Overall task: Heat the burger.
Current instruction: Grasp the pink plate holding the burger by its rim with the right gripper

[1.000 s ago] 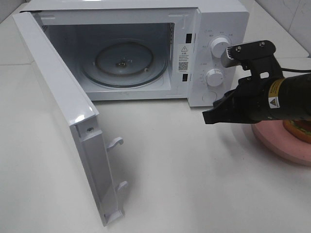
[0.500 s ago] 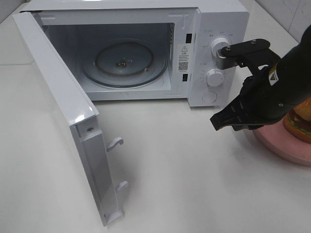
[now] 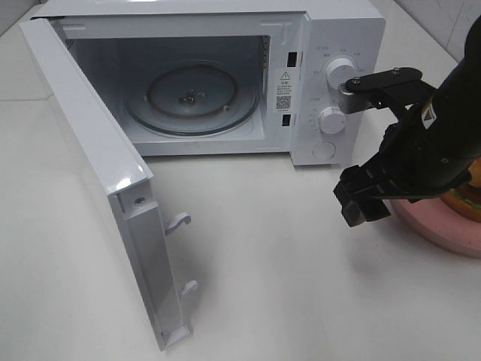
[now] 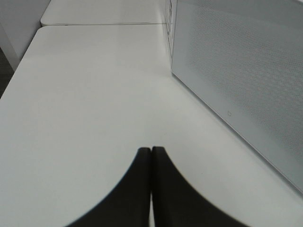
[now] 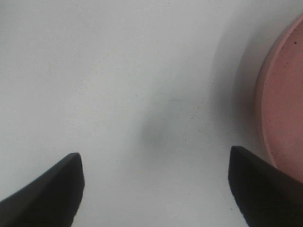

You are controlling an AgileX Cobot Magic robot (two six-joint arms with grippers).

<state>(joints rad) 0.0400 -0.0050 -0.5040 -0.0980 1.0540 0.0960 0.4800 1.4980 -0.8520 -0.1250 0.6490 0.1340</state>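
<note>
I see the microwave (image 3: 338,30) cavity open, door (image 3: 90,150) jutting out left. The pink plate (image 3: 436,229) crowds my right gripper (image 3: 364,201).

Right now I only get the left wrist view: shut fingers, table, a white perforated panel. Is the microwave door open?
Observer: Yes, the door stands wide open, the glass turntable bare.
Operator: Where's the food?
Observer: The burger sits on the pink plate, right of the microwave, only partly in view.
Operator: Is it held?
Observer: No; the right gripper is open, above the table beside the plate.
</note>
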